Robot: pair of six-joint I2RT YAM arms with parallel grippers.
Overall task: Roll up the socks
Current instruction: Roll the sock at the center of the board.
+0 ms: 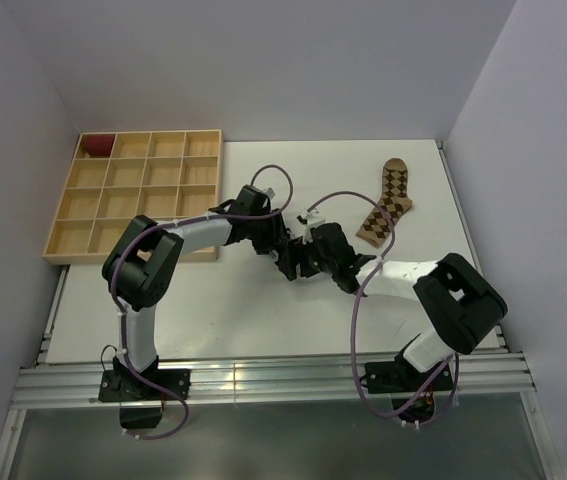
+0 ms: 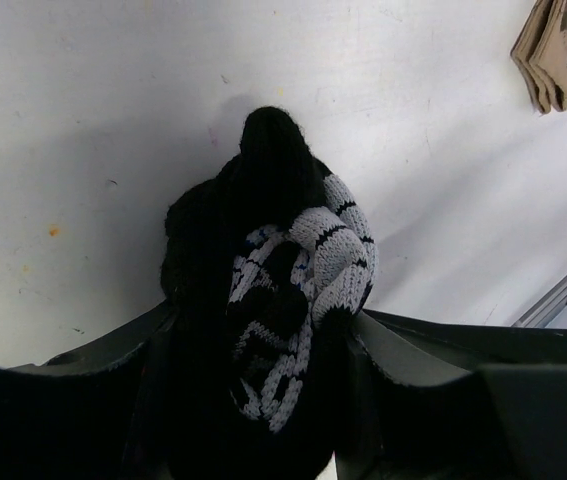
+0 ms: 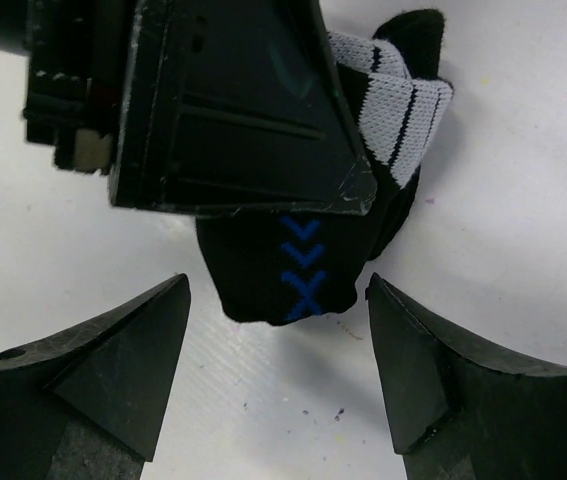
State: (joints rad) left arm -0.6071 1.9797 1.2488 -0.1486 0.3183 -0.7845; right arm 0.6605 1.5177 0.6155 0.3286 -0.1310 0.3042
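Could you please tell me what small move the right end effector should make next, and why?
Probably close the right end effector: its jaws stand open either side of the rolled sock's loose black end, while the left end effector clamps the roll.

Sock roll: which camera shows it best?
Left wrist: the sock roll fills the frame, its striped cuff wrapped over the black bundle, clamped in the left gripper. Right wrist shows its lower end with blue chevrons and some of the striped cuff; the left gripper covers part of it. Top external: not visible.

black striped sock (image 2: 283, 260) rolled, argyle sock (image 1: 387, 205) flat
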